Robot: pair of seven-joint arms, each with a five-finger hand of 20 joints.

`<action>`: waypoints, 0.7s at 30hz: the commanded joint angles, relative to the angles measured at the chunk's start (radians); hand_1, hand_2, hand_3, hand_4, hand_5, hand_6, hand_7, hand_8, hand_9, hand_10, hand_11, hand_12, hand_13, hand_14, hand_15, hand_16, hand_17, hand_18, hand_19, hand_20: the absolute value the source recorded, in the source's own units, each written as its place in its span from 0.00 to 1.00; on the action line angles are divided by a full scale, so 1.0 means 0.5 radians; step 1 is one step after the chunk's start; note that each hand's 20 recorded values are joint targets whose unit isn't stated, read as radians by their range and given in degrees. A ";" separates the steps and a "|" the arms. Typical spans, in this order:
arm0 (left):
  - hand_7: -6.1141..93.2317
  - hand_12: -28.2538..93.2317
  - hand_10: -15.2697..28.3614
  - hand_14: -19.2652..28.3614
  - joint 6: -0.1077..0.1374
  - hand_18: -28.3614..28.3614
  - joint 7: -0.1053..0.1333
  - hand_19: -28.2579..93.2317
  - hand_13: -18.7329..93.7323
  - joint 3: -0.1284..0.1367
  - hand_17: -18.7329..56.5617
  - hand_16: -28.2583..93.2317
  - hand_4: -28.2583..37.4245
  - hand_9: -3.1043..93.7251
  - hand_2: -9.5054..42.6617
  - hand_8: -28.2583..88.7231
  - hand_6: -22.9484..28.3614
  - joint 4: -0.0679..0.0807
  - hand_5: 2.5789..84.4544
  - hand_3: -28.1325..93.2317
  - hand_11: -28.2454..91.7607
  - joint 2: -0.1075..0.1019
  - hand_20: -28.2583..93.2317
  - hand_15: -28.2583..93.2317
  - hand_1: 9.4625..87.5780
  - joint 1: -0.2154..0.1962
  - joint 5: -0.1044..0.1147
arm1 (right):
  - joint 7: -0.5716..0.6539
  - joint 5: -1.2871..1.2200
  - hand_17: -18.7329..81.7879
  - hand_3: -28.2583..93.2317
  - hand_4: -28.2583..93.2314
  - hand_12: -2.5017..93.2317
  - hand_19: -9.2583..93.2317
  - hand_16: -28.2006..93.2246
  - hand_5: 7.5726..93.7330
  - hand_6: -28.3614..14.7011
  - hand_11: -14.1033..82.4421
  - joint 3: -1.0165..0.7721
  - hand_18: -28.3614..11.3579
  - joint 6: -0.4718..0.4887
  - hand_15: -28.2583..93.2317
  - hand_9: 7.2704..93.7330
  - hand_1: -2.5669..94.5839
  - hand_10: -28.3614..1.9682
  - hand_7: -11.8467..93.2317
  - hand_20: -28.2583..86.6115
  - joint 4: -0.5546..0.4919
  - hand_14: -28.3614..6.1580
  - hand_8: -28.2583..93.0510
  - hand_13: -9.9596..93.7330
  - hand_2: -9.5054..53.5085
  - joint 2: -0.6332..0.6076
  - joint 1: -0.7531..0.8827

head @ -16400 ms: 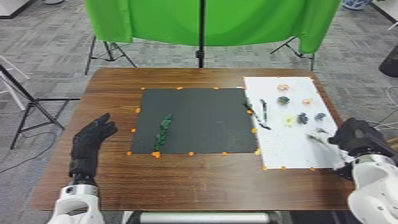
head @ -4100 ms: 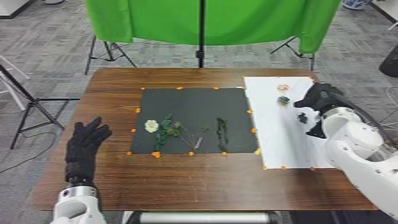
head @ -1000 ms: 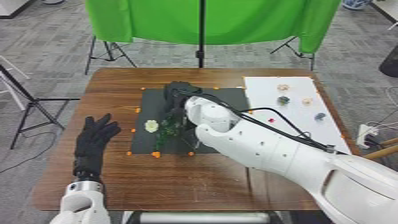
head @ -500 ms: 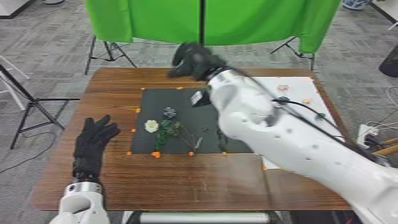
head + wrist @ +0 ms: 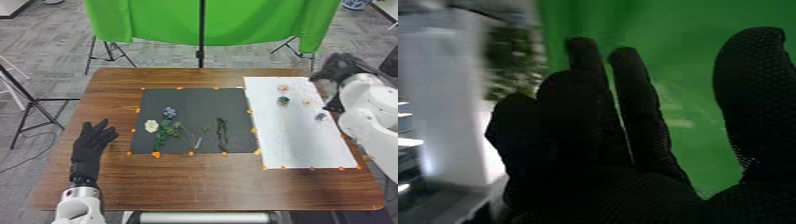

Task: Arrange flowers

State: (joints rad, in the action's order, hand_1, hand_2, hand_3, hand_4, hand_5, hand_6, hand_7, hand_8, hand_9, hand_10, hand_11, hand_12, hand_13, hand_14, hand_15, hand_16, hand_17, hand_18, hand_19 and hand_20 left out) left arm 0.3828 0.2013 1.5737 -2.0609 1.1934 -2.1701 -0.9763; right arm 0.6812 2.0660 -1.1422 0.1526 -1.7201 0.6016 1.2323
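In the head view my right hand is over the far right corner of the table, above the white sheet's edge. The right wrist view has this right hand open, fingers extended and nothing held. My left hand rests open at the table's left. On the black sheet lie a blue-grey flower, a white flower, green stems and a separate green sprig. The white sheet holds a pink flower, a dark bluish flower, a pale orange one and a grey-blue one.
Orange markers line both sheets' edges. Bare brown wood runs along the table's near side. A green cloth hangs on a stand behind the far edge.
My right hand has gone from over the black sheet to beyond the white sheet's far right. The blue-grey flower still lies above the white one. My left hand stays put.
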 commanded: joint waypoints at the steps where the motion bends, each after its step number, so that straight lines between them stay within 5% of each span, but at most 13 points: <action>1: 0.12 0.34 0.71 0.80 -0.010 0.75 -0.017 0.40 0.43 -0.006 0.22 0.24 0.00 0.48 0.53 0.20 0.62 0.004 0.51 0.69 0.43 0.020 0.40 0.55 0.13 -0.017 -0.026 | 0.047 0.034 0.72 0.77 0.11 0.30 1.00 0.53 0.56 0.62 0.33 0.032 0.28 -0.016 0.81 0.61 0.37 0.35 0.22 0.78 0.149 0.47 0.18 0.79 0.00 0.069 0.205; 11: 0.13 0.34 0.71 0.80 -0.023 0.76 -0.027 0.40 0.43 -0.003 0.22 0.24 0.00 0.48 0.52 0.20 0.60 0.010 0.50 0.69 0.43 0.032 0.40 0.55 0.13 -0.024 -0.023 | 0.073 0.109 0.75 0.77 0.10 0.29 1.00 0.52 0.60 0.70 0.35 0.095 0.31 -0.222 0.81 0.68 0.39 0.38 0.24 0.79 0.262 0.55 0.16 0.84 0.00 0.118 0.349; 15: 0.13 0.34 0.71 0.80 -0.029 0.75 -0.034 0.40 0.43 0.001 0.22 0.24 0.00 0.48 0.51 0.20 0.60 0.004 0.50 0.70 0.42 0.035 0.40 0.55 0.13 -0.038 -0.028 | 0.059 0.115 0.78 0.78 0.08 0.29 1.00 0.52 0.66 0.71 0.38 0.098 0.36 -0.360 0.80 0.75 0.49 0.45 0.27 0.80 0.275 0.64 0.17 0.88 0.00 0.134 0.413; 18: 0.13 0.34 0.71 0.80 -0.027 0.75 -0.032 0.40 0.43 0.002 0.22 0.24 0.00 0.48 0.51 0.20 0.60 0.003 0.50 0.70 0.42 0.034 0.40 0.55 0.13 -0.038 -0.018 | 0.037 0.161 0.81 0.70 0.09 0.45 1.00 0.52 0.73 0.66 0.27 0.094 0.39 -0.564 0.79 0.87 0.62 0.58 0.30 0.79 0.253 0.69 0.28 0.91 0.00 0.130 0.446; 21: 0.13 0.34 0.71 0.80 -0.035 0.75 -0.035 0.40 0.43 0.005 0.22 0.24 0.00 0.48 0.51 0.20 0.60 0.003 0.50 0.70 0.43 0.028 0.40 0.55 0.14 -0.041 -0.022 | 0.025 0.186 0.82 0.70 0.09 0.47 1.00 0.52 0.79 0.64 0.26 0.005 0.41 -0.682 0.77 0.94 0.67 0.64 0.32 0.78 0.111 0.73 0.32 0.93 0.00 0.110 0.509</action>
State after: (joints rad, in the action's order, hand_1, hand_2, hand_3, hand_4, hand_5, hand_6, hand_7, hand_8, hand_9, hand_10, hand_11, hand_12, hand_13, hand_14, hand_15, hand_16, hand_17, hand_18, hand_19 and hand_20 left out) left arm 0.3783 0.1963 1.5763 -2.0608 1.2003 -2.1710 -0.9841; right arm 0.7033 2.1189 -1.1008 -0.0817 -1.5950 0.6610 1.4176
